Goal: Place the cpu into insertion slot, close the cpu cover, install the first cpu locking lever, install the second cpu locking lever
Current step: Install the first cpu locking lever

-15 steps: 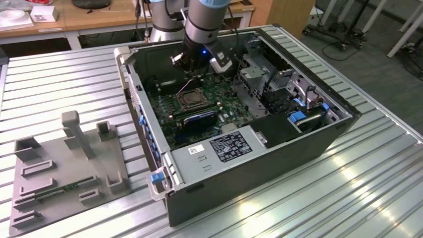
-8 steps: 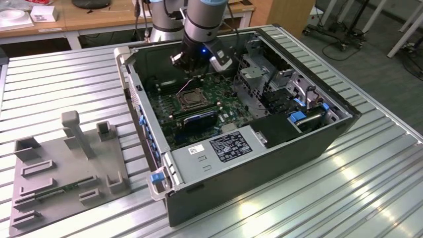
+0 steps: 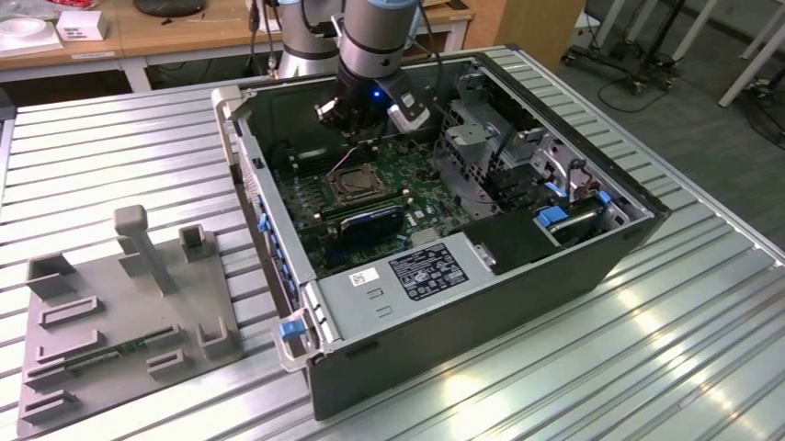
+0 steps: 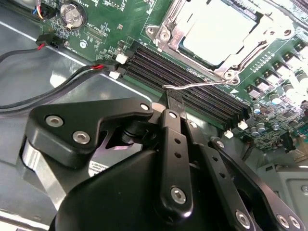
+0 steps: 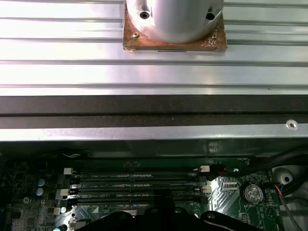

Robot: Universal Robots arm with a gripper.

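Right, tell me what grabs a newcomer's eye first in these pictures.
The open computer case on the ribbed metal table dominates the exterior view, with the arm reaching down into it and its hand low over the green motherboard. In the second wrist view, the cpu sits pale under the silvery cpu cover, with a thin wire lever just beyond the hand's tip.

Cpu (image 4: 219, 36) cut off by second wrist view edge; tool (image 4: 175, 103) fingertips visible beyond own linkage.
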